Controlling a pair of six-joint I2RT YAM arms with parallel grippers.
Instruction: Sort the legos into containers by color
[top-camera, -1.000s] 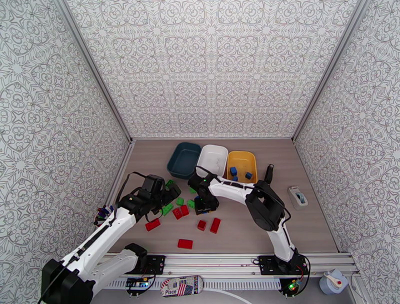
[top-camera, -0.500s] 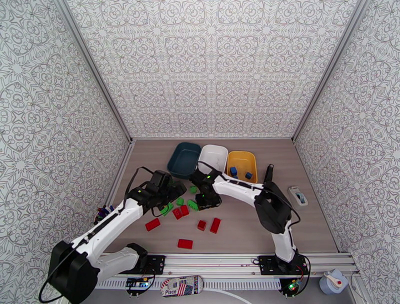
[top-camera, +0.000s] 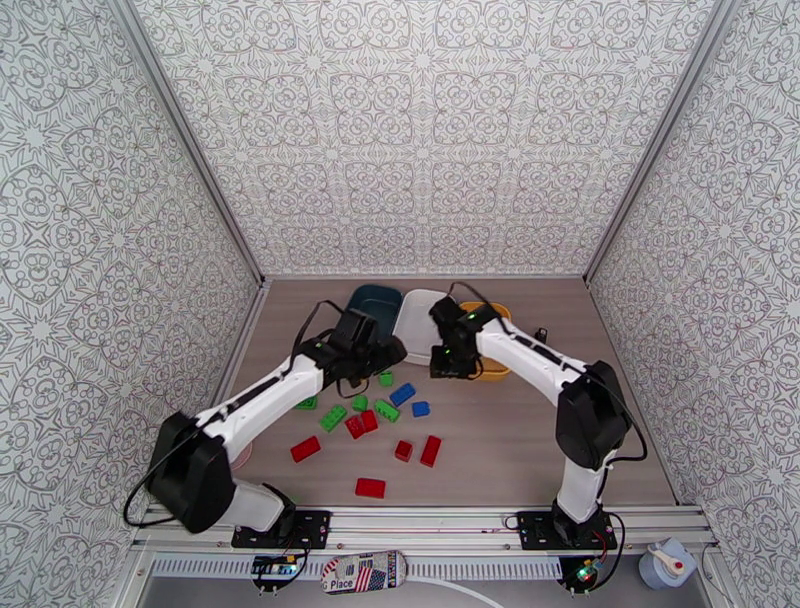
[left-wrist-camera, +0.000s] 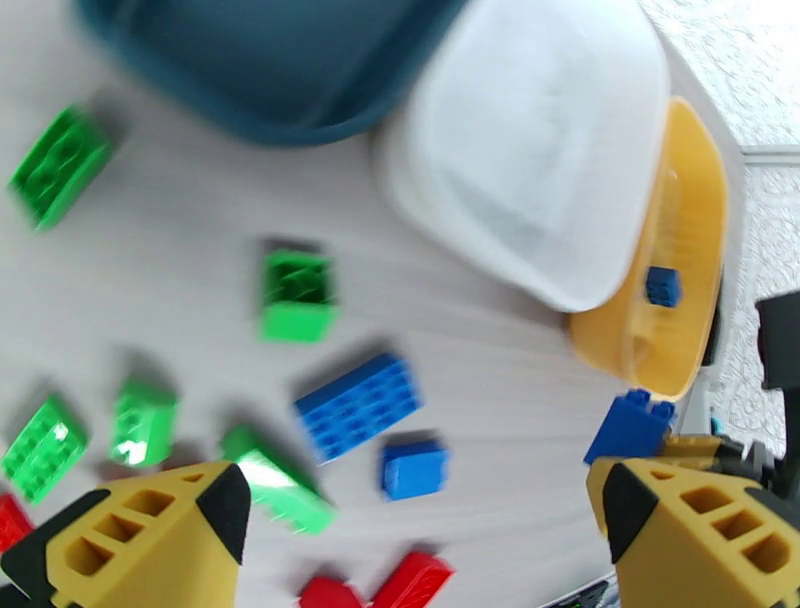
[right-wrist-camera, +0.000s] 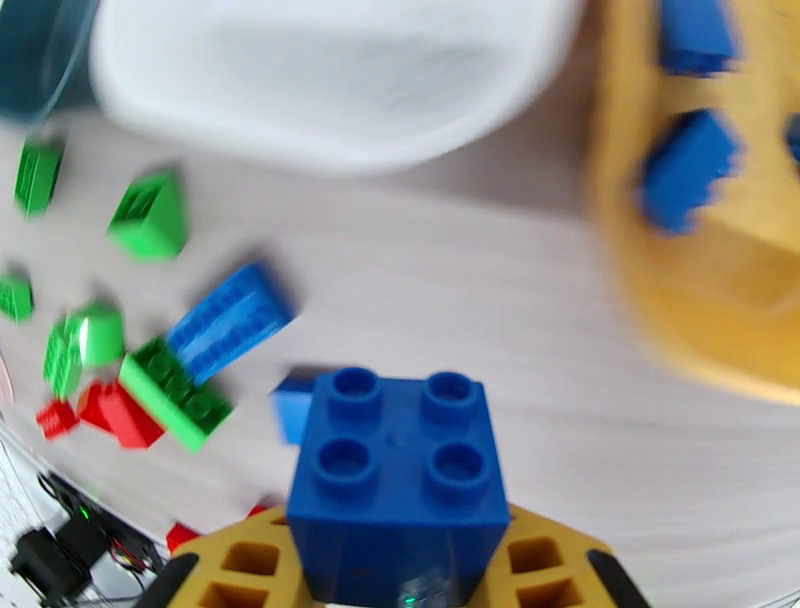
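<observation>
Blue plastic, a square four-stud brick (right-wrist-camera: 400, 480), sits clamped between the yellow fingers (right-wrist-camera: 560, 535) of the right gripper (right-wrist-camera: 400, 560), its studs facing the wrist camera. In that view the shallow yellow plastic tub (right-wrist-camera: 640, 290) lies at about two o'clock of the held brick with other blue bricks (right-wrist-camera: 690, 170) inside it. The shallow white plastic tub (right-wrist-camera: 330, 80) lies at twelve o'clock, and the wood-grain table (right-wrist-camera: 480, 260) shows between the brick and the tubs. From the top camera the right gripper (top-camera: 447, 362) hangs at the near rim of the white tub (top-camera: 420, 318), with the yellow tub (top-camera: 495, 372) at its three o'clock, largely covered by the arm. The left gripper (top-camera: 385, 352) hovers with its jaws spread wide and nothing between them, at about six o'clock of the shallow dark teal plastic tub (top-camera: 372, 297). Its wrist camera looks between the parted fingers (left-wrist-camera: 150, 530) onto a long blue brick (left-wrist-camera: 358, 405), a small blue brick (left-wrist-camera: 413, 468) at that one's five o'clock, and a green brick (left-wrist-camera: 295, 293) at its eleven o'clock, all loose on the table. In the top view the other green bricks (top-camera: 332, 418) spread toward nine o'clock of the long blue brick (top-camera: 402, 394), and the red bricks (top-camera: 370, 488) lie scattered at six to seven o'clock, toward the arm bases.
</observation>
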